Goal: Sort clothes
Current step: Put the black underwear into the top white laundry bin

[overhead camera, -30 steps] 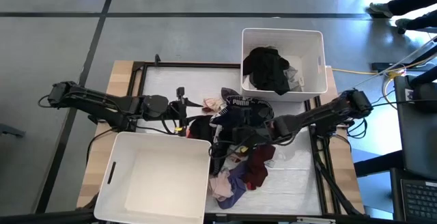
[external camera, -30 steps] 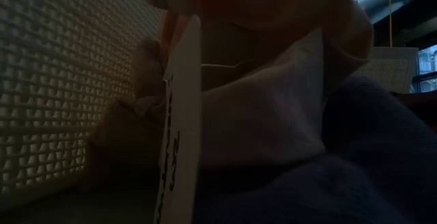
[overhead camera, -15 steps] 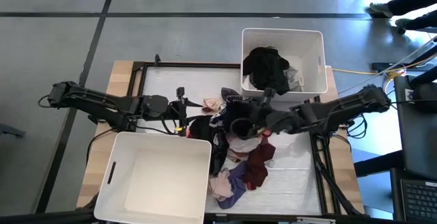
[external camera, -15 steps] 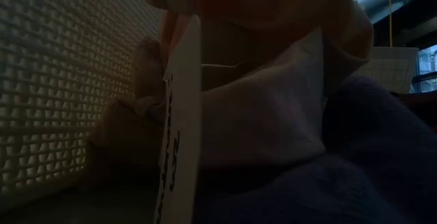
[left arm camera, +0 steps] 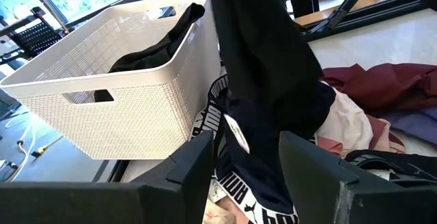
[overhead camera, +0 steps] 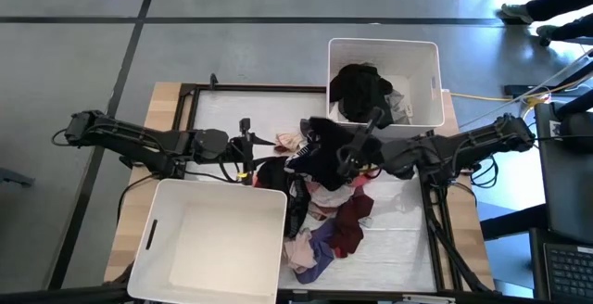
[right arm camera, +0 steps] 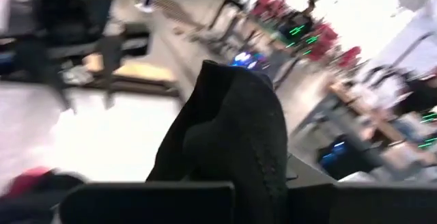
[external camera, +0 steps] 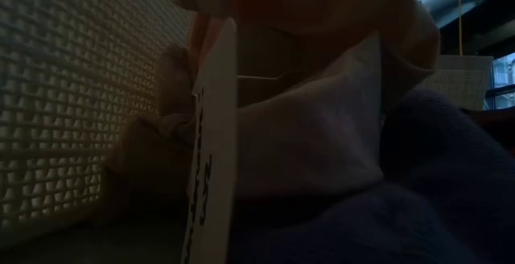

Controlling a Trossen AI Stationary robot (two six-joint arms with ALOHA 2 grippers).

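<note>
Above the heaped clothes, my right claw pinches a limp black fabric garment; lift it fully clear before swinging binward.

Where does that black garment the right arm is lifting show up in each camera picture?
High view: the black garment hangs from the right gripper over the clothes pile, just in front of the far white bin.
Low view: not in it, as far as I can tell.
Left wrist view: it hangs at centre.
Right wrist view: it fills the middle.
Shared landmark: the far white bin.
</note>
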